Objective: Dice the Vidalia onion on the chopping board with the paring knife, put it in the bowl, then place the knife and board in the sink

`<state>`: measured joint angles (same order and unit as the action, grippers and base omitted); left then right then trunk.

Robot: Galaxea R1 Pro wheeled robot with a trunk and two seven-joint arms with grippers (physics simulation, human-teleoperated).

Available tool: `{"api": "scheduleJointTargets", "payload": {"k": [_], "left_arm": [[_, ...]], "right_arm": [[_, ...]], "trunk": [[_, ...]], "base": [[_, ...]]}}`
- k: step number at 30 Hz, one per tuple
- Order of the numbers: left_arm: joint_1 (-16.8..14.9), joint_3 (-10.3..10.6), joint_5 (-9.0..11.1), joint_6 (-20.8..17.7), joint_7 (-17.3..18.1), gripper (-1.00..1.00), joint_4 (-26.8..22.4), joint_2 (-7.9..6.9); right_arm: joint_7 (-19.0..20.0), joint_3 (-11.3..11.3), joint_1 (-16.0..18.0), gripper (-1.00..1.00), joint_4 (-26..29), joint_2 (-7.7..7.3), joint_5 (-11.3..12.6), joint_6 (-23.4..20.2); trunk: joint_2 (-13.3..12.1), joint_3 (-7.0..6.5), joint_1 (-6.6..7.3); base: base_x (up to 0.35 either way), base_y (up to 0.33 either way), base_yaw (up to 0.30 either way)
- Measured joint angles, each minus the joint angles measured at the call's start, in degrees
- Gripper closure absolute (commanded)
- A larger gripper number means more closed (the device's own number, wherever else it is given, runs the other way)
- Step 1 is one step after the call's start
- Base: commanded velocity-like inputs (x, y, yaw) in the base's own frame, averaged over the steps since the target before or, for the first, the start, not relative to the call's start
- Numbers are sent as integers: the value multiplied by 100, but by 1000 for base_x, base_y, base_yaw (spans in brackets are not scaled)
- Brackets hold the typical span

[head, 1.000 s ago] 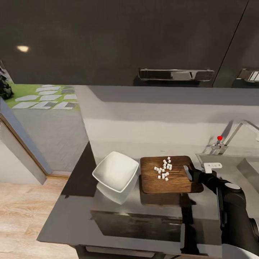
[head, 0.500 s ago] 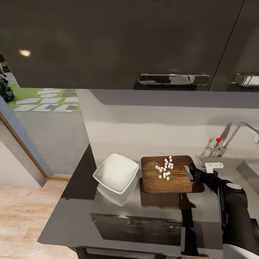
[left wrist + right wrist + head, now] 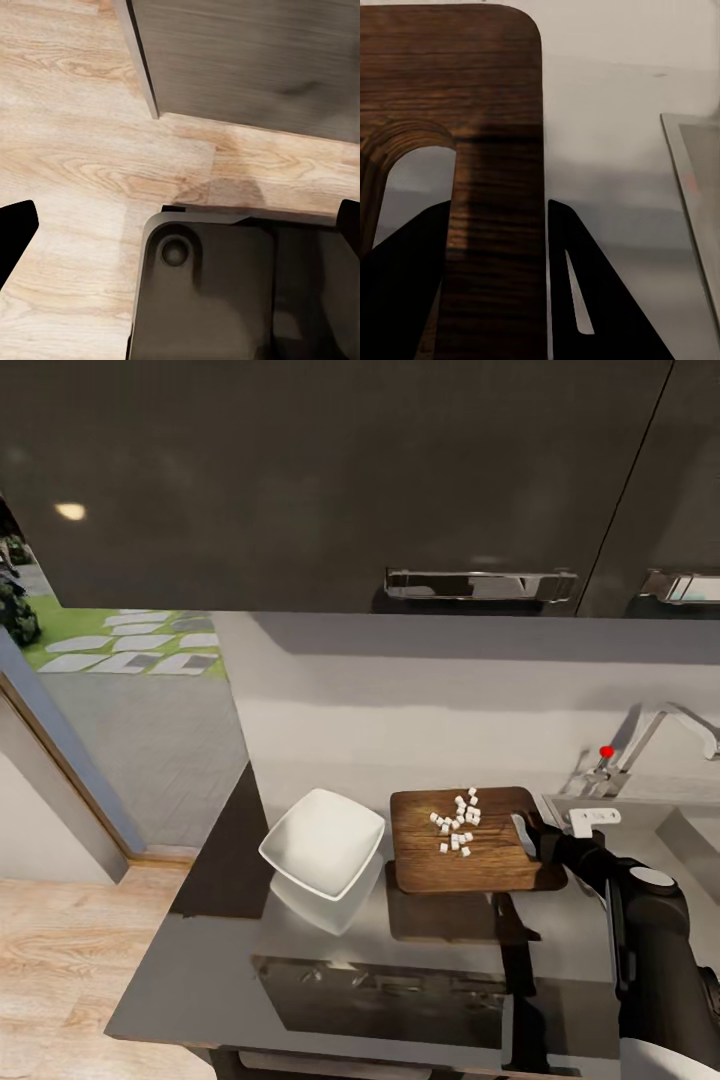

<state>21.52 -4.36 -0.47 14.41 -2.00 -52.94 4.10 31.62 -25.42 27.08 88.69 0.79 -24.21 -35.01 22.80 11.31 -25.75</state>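
Observation:
The dark brown chopping board (image 3: 480,860) hovers just above the glossy countertop (image 3: 400,960), carrying a cluster of diced onion (image 3: 457,824). My right gripper (image 3: 530,838) is shut on the board's handle end. In the right wrist view its black fingers (image 3: 600,300) clamp the wooden strip (image 3: 499,112) beside the oval slot. The white bowl (image 3: 322,843) stands just left of the board. The sink (image 3: 690,830) and its tap with the red knob (image 3: 606,751) lie to the right. My left gripper (image 3: 187,214) hangs open over the wooden floor. The paring knife is out of view.
Dark wall cabinets with chrome handles (image 3: 480,585) hang above the counter. The countertop ends at its left edge (image 3: 190,880), beyond which are wooden floor (image 3: 60,960) and an opening to a garden path (image 3: 130,640). My own dark base (image 3: 225,300) is below the left gripper.
The head view has shifted slightly. The board in my right gripper has risen a little off the countertop, and the diced onion stays on it. The bowl has not moved.

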Motion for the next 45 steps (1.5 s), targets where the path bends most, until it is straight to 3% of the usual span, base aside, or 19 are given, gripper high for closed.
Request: {"api": "scheduleJointTargets", "payload": {"k": [10, 16, 34, 37, 38, 45], "left_arm": [[0, -1, 0, 0, 0, -100, 8, 0], [0, 1, -8, 0, 2, -100, -7, 0], [0, 3, -8, 9, 0, -100, 0, 0], [0, 2, -8, 8, 2, -100, -2, 1], [0, 2, -8, 8, 4, -100, -3, 1], [0, 3, -8, 9, 0, -100, -9, 0]], "right_arm": [[0, 42, 0, 100, 4, 26, 2, 292], [0, 167, 0, 100, 8, 29, -4, 321], [0, 174, 0, 100, 60, 35, 2, 317], [-3, 192, 0, 100, 121, 29, 282, 285], [-5, 225, 0, 100, 139, 19, 495, 271], [-13, 328, 0, 100, 150, 12, 640, 257]], "trunk": [[0, 0, 0], [1, 0, 3], [0, 0, -1], [-1, -1, -2], [-1, -1, -2], [0, 0, 0]], "base": [[0, 0, 0], [158, 0, 0], [44, 4, 0], [-157, 92, 0], [-155, 107, 0], [-48, 45, 0]]}}
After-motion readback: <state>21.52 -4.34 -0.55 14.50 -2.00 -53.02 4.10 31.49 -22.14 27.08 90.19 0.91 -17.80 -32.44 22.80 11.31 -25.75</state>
